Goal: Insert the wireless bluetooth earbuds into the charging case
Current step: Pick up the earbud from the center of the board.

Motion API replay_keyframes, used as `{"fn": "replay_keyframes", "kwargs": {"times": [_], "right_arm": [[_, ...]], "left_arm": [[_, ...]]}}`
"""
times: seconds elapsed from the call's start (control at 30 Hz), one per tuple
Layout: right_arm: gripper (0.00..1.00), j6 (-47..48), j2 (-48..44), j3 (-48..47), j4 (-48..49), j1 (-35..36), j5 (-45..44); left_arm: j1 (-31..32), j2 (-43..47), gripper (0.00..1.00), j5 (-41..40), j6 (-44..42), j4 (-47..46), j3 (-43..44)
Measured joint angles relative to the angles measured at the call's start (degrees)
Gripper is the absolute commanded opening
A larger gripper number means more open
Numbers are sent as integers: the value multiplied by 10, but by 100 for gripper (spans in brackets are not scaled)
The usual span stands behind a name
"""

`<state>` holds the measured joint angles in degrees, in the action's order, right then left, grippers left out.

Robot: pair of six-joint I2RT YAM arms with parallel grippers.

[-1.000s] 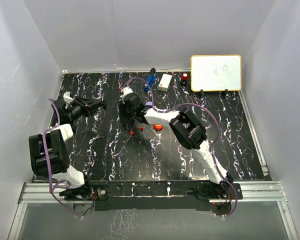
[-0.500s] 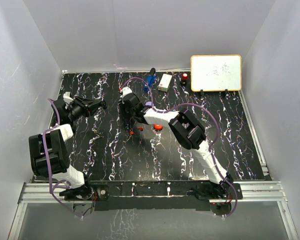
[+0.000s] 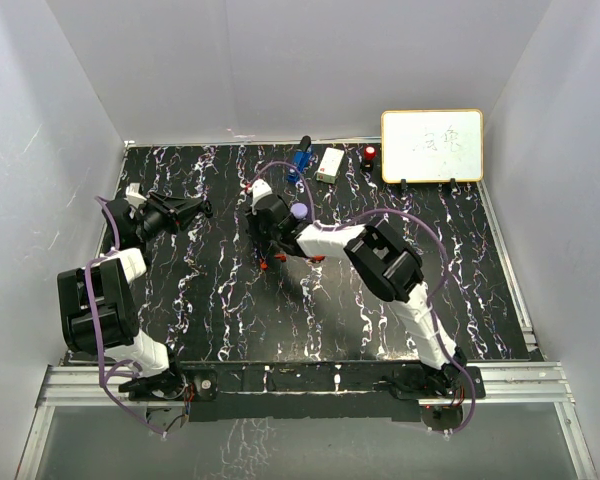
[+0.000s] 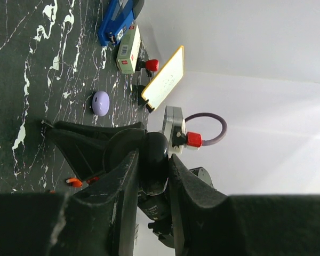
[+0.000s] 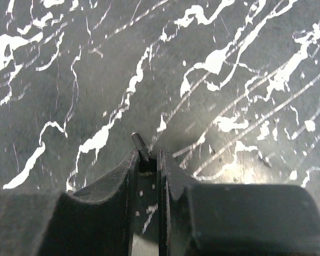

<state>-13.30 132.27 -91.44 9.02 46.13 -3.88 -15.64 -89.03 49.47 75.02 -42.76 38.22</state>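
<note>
The right gripper (image 3: pixel 267 248) has shifted at the counter's (image 3: pixel 460 300) middle, uncovering the purple case (image 3: pixel 299 211); red earbuds (image 3: pixel 278 257) lie by its tips. Only its wrist view shows jaws pinching a dark earbud (image 5: pixel 141 145). The left gripper's (image 3: pixel 202 209), near the left edge, stand nearly closed.

arms: left arm (image 3: pixel 110 300), right arm (image 3: pixel 380 262), white tubes, blocky black joints | cables: purple cable (image 3: pixel 98 330) looped along each | hands: left hand (image 4: pixel 154 160), right hand (image 5: pixel 148 159), matt black wedge fingers | wrist: white block, red knob (image 4: pixel 193 140)

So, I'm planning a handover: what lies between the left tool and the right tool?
Between left tool and right tool lies only bare marbled table, per the top view.
</note>
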Motion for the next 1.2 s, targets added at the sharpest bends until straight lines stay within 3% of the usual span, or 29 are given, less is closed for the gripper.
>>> {"fn": "replay_keyframes", "kwargs": {"times": [0.3, 0.5, 0.87, 1.2], "right_arm": [[8, 77, -122, 51, -51, -10, -13], [6, 164, -226, 45, -107, -21, -45], [0, 309, -327, 42, -224, -26, -75], [0, 385, -373, 6, -304, -58, -22]], "left_arm": [[3, -8, 0, 15, -5, 7, 3], [43, -23, 0, 25, -36, 43, 46], [139, -74, 0, 50, -78, 68, 118], [189, -111, 0, 75, -84, 40, 146]]}}
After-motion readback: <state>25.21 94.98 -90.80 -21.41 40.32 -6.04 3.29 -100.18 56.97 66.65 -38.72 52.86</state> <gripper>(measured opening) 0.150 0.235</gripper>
